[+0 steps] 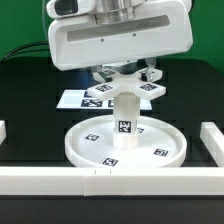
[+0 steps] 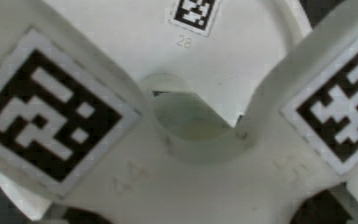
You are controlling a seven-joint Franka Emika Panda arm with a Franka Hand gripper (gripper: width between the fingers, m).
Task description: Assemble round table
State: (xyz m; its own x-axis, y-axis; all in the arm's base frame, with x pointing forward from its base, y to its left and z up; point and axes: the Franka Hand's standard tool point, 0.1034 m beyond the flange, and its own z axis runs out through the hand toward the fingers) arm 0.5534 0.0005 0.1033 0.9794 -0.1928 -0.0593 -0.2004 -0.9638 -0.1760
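The large round disc (image 1: 90,150) lies flat on the table with the short cylinder leg (image 1: 125,122) standing upright on its hub. The cross-shaped foot (image 1: 148,90) sits at the leg's top, directly under the arm's big white hand. My gripper (image 1: 125,78) is down on the foot and seems shut on it; the fingers are mostly hidden by the hand. In the wrist view the foot (image 2: 194,170) fills the picture, with two tagged arms spreading out and its central hollow in the middle. My gripper (image 2: 197,212) is at the foot's centre.
The marker board (image 1: 75,100) lies behind the disc toward the exterior view's left. White border blocks stand at the front (image 1: 110,180), at the exterior view's right (image 1: 212,138) and at its left edge (image 1: 3,130).
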